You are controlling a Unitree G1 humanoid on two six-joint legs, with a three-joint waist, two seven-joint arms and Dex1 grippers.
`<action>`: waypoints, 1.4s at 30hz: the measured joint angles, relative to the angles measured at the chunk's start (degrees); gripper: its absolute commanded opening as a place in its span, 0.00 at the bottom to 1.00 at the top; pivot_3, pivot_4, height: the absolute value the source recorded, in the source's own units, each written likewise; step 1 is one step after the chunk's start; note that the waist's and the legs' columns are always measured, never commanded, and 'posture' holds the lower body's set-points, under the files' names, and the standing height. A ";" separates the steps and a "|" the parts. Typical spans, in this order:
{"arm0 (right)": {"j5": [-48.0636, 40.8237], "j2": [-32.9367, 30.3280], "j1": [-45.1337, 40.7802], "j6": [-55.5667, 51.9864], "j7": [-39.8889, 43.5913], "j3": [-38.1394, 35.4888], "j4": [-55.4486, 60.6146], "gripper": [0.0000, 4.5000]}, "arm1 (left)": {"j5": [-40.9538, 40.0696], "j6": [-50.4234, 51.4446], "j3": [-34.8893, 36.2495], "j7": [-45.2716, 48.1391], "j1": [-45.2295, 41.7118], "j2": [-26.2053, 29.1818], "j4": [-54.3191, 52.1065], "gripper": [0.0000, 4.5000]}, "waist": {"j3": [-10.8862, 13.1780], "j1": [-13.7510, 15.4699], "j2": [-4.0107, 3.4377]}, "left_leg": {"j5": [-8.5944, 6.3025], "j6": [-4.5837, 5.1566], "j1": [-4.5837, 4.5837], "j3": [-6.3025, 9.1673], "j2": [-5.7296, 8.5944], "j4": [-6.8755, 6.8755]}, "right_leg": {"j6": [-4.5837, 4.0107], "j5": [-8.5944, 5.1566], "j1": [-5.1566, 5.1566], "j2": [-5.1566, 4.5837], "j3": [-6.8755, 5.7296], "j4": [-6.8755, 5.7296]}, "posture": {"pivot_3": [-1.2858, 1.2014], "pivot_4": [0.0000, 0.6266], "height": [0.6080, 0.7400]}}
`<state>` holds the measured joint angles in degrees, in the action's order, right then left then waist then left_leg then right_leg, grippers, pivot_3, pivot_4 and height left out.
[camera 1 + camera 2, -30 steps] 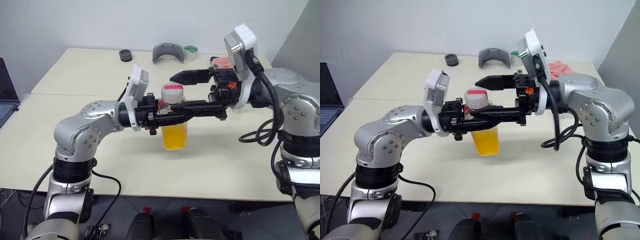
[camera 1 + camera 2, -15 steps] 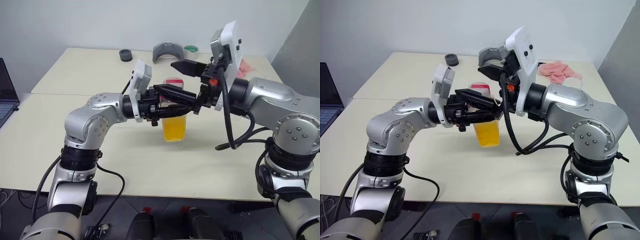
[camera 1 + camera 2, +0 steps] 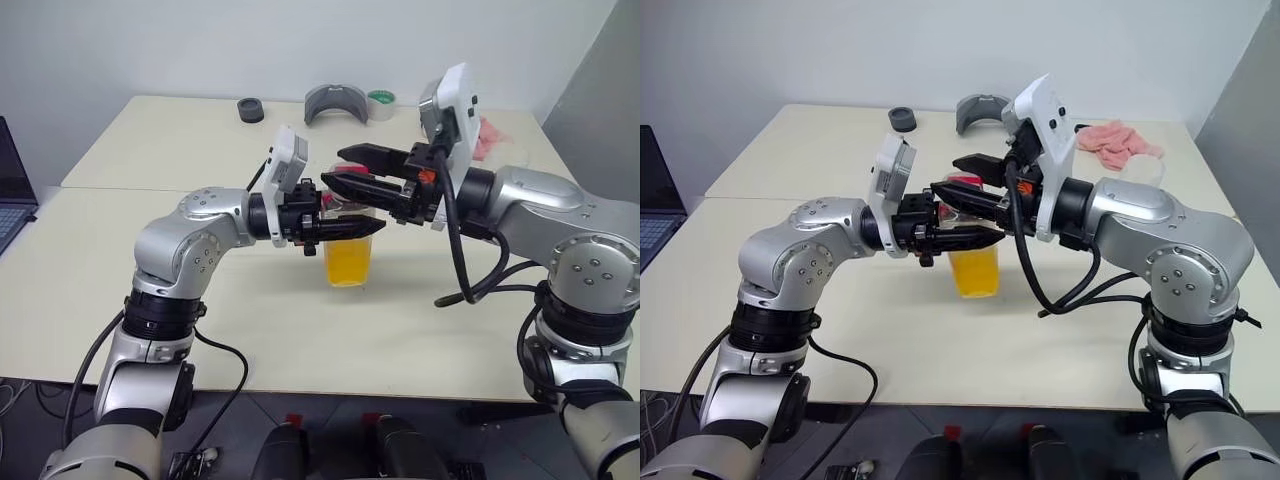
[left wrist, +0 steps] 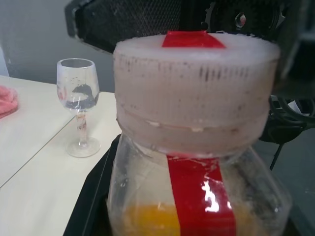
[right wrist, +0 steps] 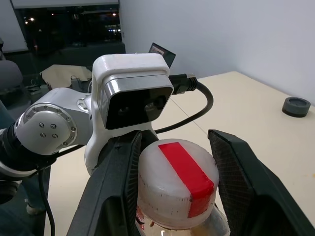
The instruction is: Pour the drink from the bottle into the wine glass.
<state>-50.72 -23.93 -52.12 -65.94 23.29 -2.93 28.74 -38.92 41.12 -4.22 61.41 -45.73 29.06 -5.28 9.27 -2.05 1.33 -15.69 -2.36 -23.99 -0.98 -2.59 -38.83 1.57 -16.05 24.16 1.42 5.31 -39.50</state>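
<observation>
The bottle [image 3: 348, 258] hangs well above the table with the orange drink [image 4: 147, 219] in its lower part. My left gripper [image 3: 352, 228] reaches in level from the left and is shut on the bottle just under the cap. The white cap [image 5: 177, 182] carries a red stripe. My right gripper [image 3: 335, 167] comes from the right at cap height. In the right wrist view its fingers [image 5: 236, 182] press against both sides of the cap. The wine glass [image 4: 78, 105] stands upright on the table beyond the bottle, clear and with no drink in it.
At the far edge of the cream table [image 3: 150, 150] lie a black ring [image 3: 251, 110], a grey curved part [image 3: 337, 103] and a green tape roll [image 3: 381, 104]. A pink cloth [image 3: 1120, 140] lies at the back right. A laptop [image 3: 10, 190] sits at the left edge.
My right gripper turned towards the bottle and its wide-open fingers have closed in onto the cap. The left gripper has kept its hold on the bottle in place.
</observation>
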 measured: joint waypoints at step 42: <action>-3.30 0.28 -0.17 2.53 1.00 0.04 -3.46 0.41 | -0.32 0.15 0.17 -1.60 0.68 0.08 -2.55 0.44 | 0.00 0.03 0.00 | 0.00 0.00 -0.01 0.00 -0.01 0.00 | 0.00 0.00 0.00 0.00 0.01 0.02 | 0.52 0.24 1.00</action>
<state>-54.02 -23.64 -52.29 -63.40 24.29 -2.89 25.28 -39.24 41.28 -4.05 59.81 -45.05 29.14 -7.82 9.27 -2.02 1.33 -15.69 -2.36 -24.00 -0.97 -2.60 -38.82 1.57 -16.06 24.16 1.42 5.31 -39.49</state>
